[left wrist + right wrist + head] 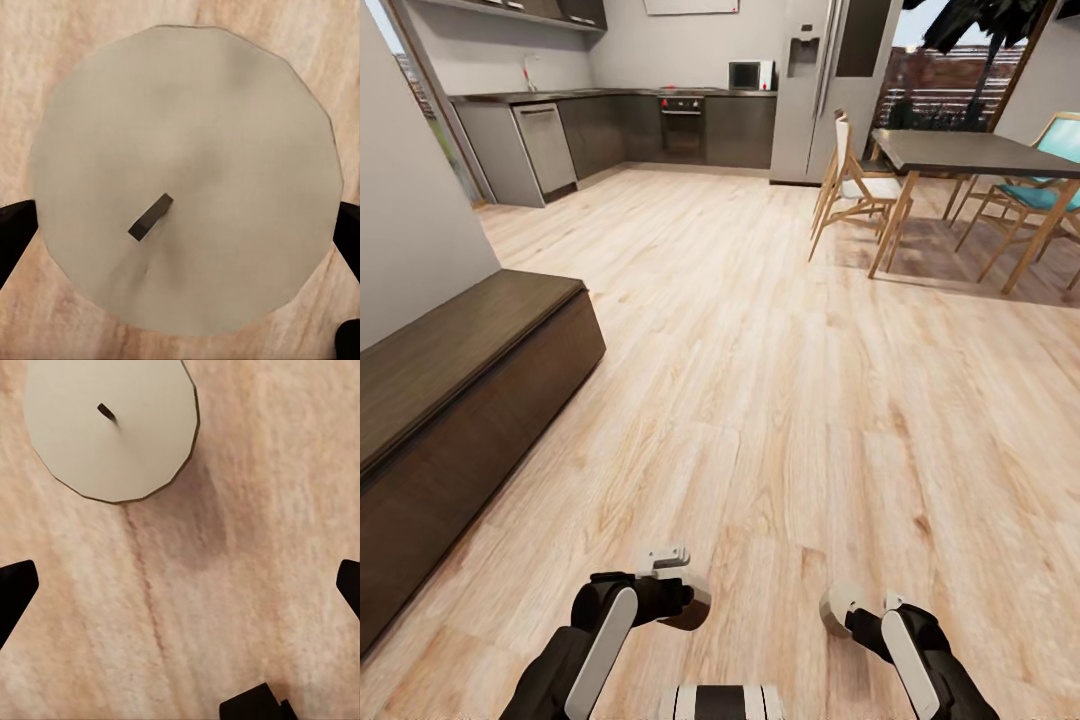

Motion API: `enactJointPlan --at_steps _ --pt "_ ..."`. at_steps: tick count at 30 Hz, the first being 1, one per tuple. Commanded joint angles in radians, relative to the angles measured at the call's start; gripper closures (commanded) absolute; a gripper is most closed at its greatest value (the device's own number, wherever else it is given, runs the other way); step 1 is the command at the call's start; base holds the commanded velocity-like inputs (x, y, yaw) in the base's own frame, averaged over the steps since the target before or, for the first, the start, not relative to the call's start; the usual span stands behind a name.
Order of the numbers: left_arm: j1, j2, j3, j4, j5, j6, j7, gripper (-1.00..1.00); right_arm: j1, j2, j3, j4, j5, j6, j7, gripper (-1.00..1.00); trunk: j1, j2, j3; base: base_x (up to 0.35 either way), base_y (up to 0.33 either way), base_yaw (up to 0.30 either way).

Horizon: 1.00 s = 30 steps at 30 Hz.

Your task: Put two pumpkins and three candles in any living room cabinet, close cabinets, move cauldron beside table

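1. Here the left gripper (180, 225) looks straight down at a candle (184, 176), a beige disc with a dark wick; dark fingertips (15, 232) sit at either side of it, so the jaws look clamped on it or very nearly, though contact itself is hard to confirm.
2. In the right wrist view a second candle (112, 427) stands on the wood floor (247, 547), off to one side of the right gripper (180, 592); those jaws stand wide apart, holding nothing.
3. Head view: both arms low over the floor, and the long dark cabinet (460, 400) runs along the wall on the robot's left, its fronts closed.
4. Dining table (980, 155) and chairs stand well away, near the kitchen.
5. Judgement: the step is picking candles up off the floor. To do it well, centre the right gripper over the second candle before closing, grip low on its sides, and open a cabinet front before bringing the candles in.
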Motion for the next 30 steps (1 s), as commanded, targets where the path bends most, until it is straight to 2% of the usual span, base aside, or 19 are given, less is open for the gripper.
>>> enactJointPlan --at_steps 1,4,8,30 --pt "-0.001 0.0 0.0 -0.001 0.012 0.003 0.01 1.0 0.0 0.001 -0.001 -0.001 -0.011 0.001 -0.008 -1.0 0.0 0.0 -0.001 0.0 0.0 0.0" --pt "-0.001 0.005 0.006 -0.039 0.012 0.036 0.006 1.0 0.0 0.001 0.0 -0.001 -0.009 0.001 -0.007 -1.0 0.0 0.0 -0.001 0.0 0.0 0.0" --pt "0.0 0.01 0.008 -0.069 0.012 0.043 0.002 1.0 0.0 0.002 0.0 -0.001 -0.008 0.001 -0.007 -1.0 0.0 0.0 -0.001 0.051 0.0 0.0" --pt "0.001 0.01 0.004 -0.075 0.011 0.037 0.003 1.0 0.0 0.002 0.012 0.0 -0.007 0.001 -0.007 -1.0 0.0 0.0 -0.001 0.083 -0.024 0.0"
